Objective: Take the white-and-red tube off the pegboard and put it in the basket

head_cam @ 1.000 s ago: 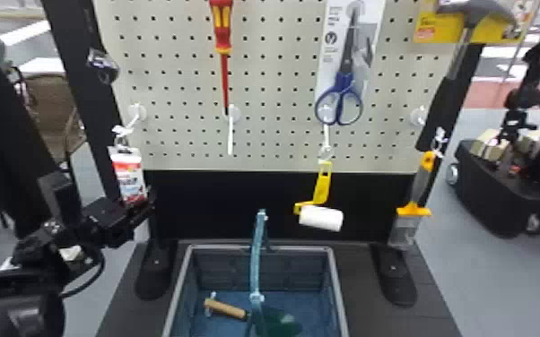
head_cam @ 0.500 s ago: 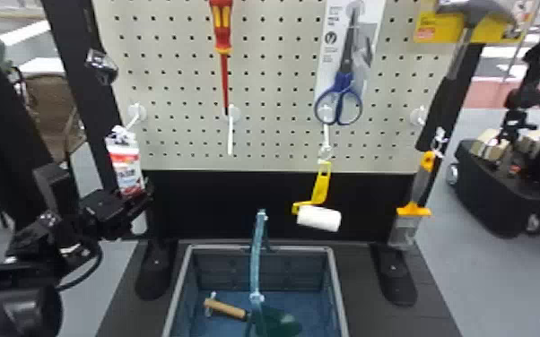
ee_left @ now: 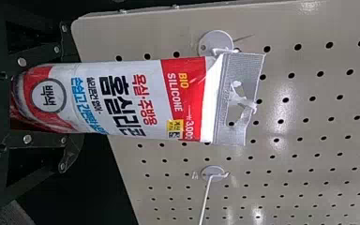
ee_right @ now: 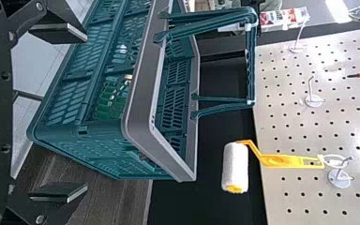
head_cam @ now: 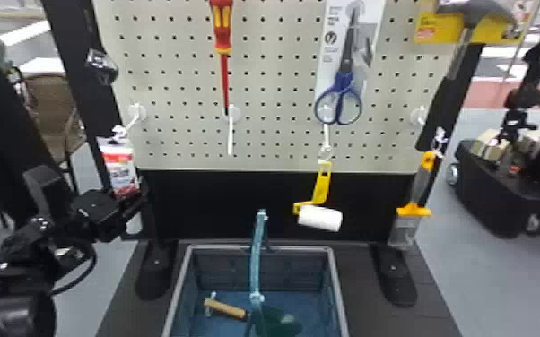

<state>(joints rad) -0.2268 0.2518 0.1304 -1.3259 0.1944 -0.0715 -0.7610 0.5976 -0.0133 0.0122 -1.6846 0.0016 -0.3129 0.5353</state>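
In the head view, my left gripper is at the lower end of the white-and-red tube, left of the pegboard's lower corner. The tube stands nearly upright, its top beside the tip of the left hook. The left wrist view has the left gripper shut on the tube; a white tie passes through its clear hanging tab, and whether the tab is still on the hook I cannot tell. My right gripper is open with nothing between its fingers, beside the basket.
The basket stands below the board, handle raised, holding a wooden-handled tool. On the pegboard hang a screwdriver, scissors, a paint roller, a hammer and a yellow-handled scraper.
The tube has shifted a little left and up together with my left gripper, its top edging toward the hook's tip. The basket keeps its place.
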